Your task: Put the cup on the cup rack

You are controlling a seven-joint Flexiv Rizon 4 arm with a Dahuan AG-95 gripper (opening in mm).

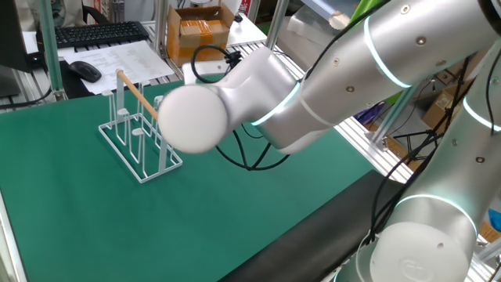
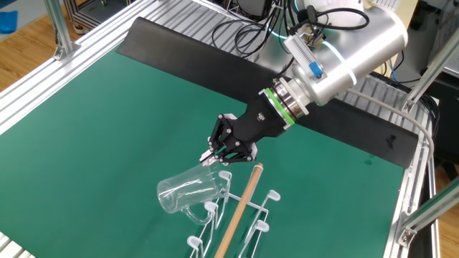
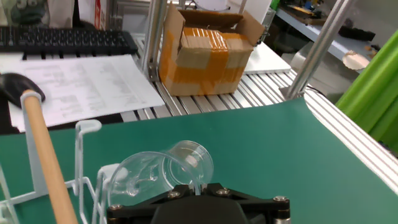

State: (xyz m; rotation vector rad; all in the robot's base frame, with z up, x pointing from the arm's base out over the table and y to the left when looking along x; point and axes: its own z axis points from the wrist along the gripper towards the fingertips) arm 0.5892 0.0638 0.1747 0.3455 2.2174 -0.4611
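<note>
Fingers (image 2: 215,159) clamped on rim of glass cup (image 2: 188,192), which lies tilted on its side over a white peg of the cup rack (image 2: 237,215), beside the wooden rod (image 2: 242,204), above green surface (image 2: 107,122).

You've got one cup (image 2: 188,193), one cup rack (image 1: 133,141), one keyboard (image 1: 98,34), one mouse (image 1: 84,70), one cardboard box (image 3: 208,50).

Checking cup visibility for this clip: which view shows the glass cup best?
The other fixed view: the whole cup shows tilted on its side, held at its rim by the gripper, beside the cup rack. The hand view shows it close but partly cut off by the gripper. In the one fixed view the arm hides it.
</note>
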